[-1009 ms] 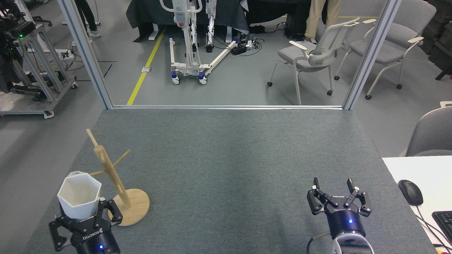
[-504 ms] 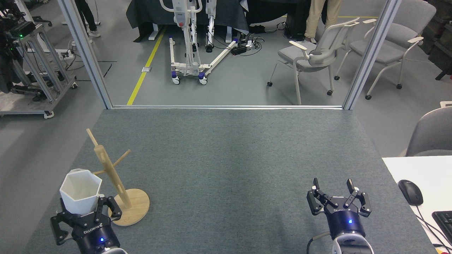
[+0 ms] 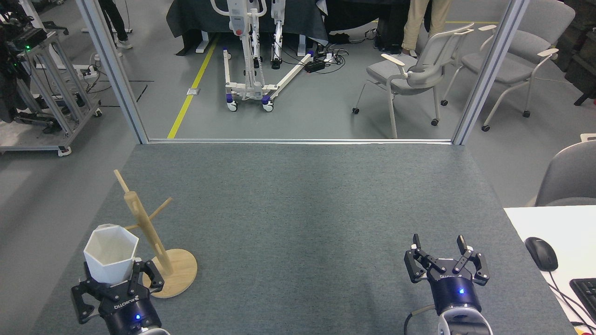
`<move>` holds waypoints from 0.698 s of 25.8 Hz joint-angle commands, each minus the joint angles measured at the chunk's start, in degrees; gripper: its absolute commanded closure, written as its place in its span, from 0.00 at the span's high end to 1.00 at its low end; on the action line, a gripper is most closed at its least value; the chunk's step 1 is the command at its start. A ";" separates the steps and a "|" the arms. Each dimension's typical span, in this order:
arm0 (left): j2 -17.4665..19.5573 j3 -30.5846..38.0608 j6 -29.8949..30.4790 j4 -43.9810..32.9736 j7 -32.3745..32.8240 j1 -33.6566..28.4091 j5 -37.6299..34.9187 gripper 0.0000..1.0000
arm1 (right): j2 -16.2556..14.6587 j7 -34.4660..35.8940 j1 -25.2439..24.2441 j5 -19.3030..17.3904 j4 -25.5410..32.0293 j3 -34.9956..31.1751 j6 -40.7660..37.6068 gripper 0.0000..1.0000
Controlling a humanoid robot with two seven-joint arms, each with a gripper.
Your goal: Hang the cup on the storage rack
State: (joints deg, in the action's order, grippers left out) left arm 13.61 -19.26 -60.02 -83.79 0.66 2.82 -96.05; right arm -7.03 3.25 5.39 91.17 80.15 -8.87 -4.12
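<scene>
White cup [image 3: 111, 253], upright, pinched low by the left gripper [image 3: 114, 283] just beside the wooden rack [image 3: 150, 237] at the table's [image 3: 298, 209] near-left corner, not yet hung on any peg; right gripper [image 3: 446, 266] idle, fingers spread.

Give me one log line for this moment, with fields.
left claw: holds cup upright | cup: beside storage rack, not hung | right claw: open, empty

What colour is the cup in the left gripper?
Plain white, no pattern; the cup shows in the head view, held by the left gripper.
</scene>
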 commanded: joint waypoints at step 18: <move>-0.43 -0.60 0.02 2.14 -0.57 0.08 -0.02 1.00 | 3.69 0.00 0.05 -2.84 2.55 0.52 -10.73 0.99</move>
State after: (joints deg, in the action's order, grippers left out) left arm 13.19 -19.86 -59.98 -81.72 0.11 2.90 -96.08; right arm -3.60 3.22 5.65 88.32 82.06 -8.41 -13.28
